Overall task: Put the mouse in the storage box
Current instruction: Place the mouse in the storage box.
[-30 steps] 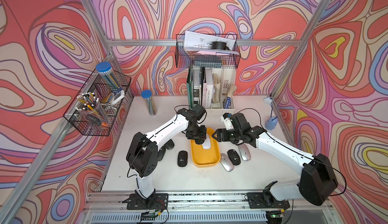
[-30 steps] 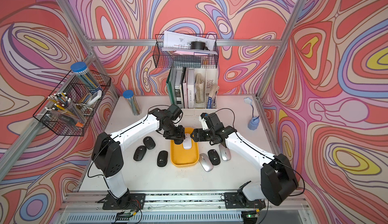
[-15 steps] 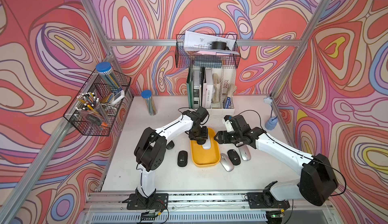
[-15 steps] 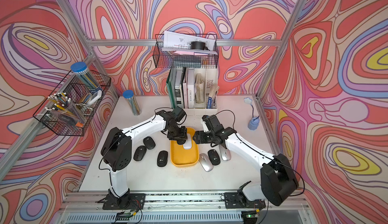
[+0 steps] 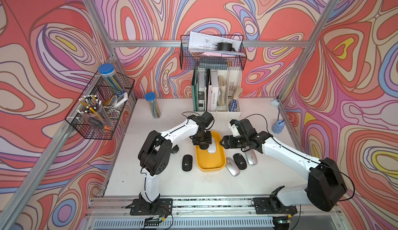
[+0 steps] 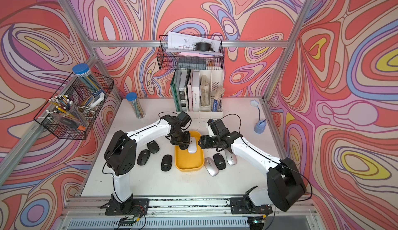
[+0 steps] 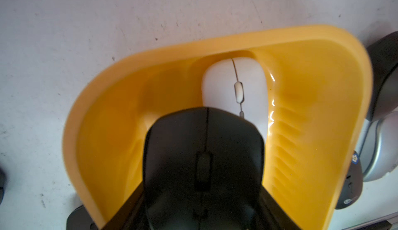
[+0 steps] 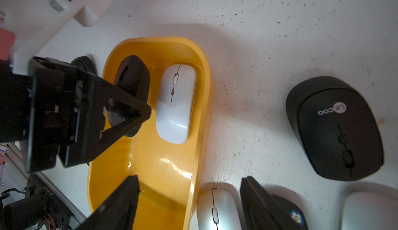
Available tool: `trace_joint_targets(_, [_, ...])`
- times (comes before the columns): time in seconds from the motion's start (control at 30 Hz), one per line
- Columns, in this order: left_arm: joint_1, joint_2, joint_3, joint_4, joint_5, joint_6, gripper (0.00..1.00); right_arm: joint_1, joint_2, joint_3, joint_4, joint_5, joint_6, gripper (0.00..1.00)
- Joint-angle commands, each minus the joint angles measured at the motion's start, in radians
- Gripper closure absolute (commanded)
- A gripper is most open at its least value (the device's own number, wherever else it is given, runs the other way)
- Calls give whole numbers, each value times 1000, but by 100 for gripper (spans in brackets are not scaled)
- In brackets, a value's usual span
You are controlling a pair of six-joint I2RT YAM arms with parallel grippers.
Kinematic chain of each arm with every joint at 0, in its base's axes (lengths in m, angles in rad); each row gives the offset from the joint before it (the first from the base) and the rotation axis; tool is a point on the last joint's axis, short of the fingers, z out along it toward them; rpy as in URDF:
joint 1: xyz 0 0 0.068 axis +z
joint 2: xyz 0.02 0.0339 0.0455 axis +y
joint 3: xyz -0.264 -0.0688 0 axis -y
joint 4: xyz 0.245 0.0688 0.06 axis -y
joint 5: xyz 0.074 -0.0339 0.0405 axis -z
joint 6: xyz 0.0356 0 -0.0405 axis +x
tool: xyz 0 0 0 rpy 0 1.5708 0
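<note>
The storage box (image 5: pixel 210 162) (image 6: pixel 189 162) is a shallow yellow tray in mid-table. A white mouse (image 5: pixel 212 148) (image 8: pixel 175 104) lies in its far end. My left gripper (image 5: pixel 202 140) (image 6: pixel 182 141) is shut on a black mouse (image 7: pixel 203 164) (image 8: pixel 133 78), held low inside the box (image 7: pixel 237 39) beside the white mouse (image 7: pixel 234 84). Whether the black mouse touches the floor of the box I cannot tell. My right gripper (image 5: pixel 223 142) (image 8: pixel 189 181) stands open and empty above the box's right rim (image 8: pixel 200 132).
Left of the box lie black mice (image 5: pixel 187 162) (image 6: pixel 143 157) (image 6: pixel 153 146). Right of it lie a silver mouse (image 5: pixel 232 166), a black one (image 5: pixel 240 161) and another silver one (image 5: pixel 251 156). A white file organizer (image 5: pixel 224 93) and a pencil jar (image 5: pixel 153 105) stand at the back.
The left arm's elbow has swung right, towards the box. Its gripper, still holding the black mouse, has stayed over the box's far end and sunk slightly. The right arm has barely moved.
</note>
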Motion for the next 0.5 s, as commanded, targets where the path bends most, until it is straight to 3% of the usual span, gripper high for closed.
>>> trace_joint_targets(0.0, [-9,33,-12,21,-18,-23,53,-6,-9,-14,9,-4,-5,24])
trace_joint_targets(0.47, [-15,87,-19,92,51,-46,53,-6,-3,-17,15,-26,-1,24])
